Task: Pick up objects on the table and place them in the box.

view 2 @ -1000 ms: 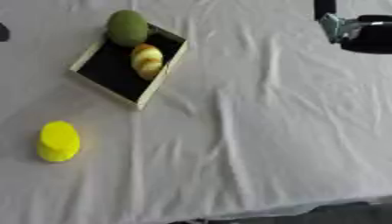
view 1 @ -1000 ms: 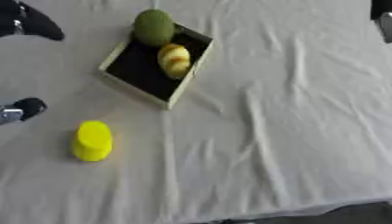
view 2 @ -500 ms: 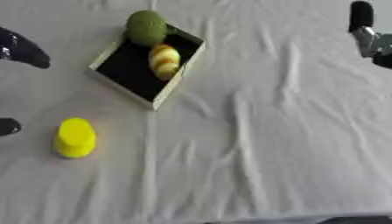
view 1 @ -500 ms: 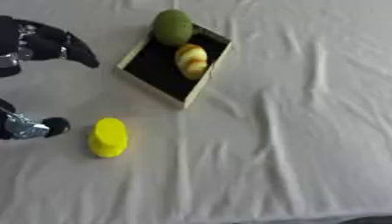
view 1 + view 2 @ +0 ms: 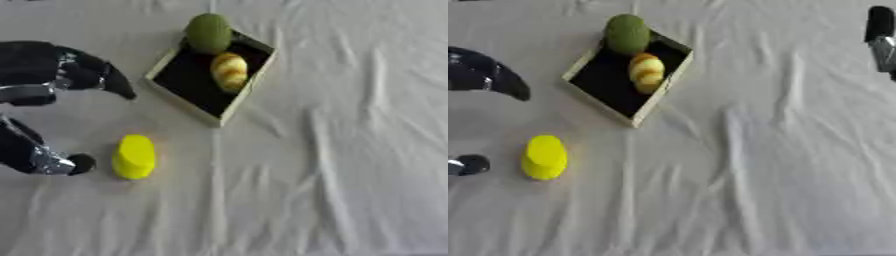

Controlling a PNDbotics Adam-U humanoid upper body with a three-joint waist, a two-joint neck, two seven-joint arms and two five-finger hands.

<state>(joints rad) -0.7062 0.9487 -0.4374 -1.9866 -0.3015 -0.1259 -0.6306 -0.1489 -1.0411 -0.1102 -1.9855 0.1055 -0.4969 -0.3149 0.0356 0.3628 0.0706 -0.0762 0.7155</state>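
**A:** And the left hand (image 5: 44, 75) is further in now than half a second ago — a second back only a fingertip and a bit of thumb showed at the left edge, and now the whole black hand fills that side of the left eye view. The box and the fruit look shifted in the picture too, but that looks like the head turning, not the things moving.

**B:** How is that hand set?

**A:** Spread wide, holding nothing. The curved fingers (image 5: 109, 82) arch above, the thumb (image 5: 77, 163) sits low, and the yellow object (image 5: 135, 156) lies just to the right of the thumb tip. Very close, but I can't say whether they touch.

**B:** So the yellow piece is still out on the table?

**A:** Yes, lying on the white cloth (image 5: 332, 165), well apart from the box (image 5: 179, 97) and below and left of it. The box sits askew, pale rim, dark floor.

**B:** And inside it?

**A:** A yellow fruit with reddish streaks (image 5: 229, 71) lies on the dark floor toward the far end, and a green round fruit (image 5: 208, 32) sits at the far corner, riding over the rim there.

**B:** The right hand?

**A:** Only a dark sliver of it at the upper right edge of the right eye view (image 5: 880, 37). Whether its fingers are spread or curled, I can't tell.
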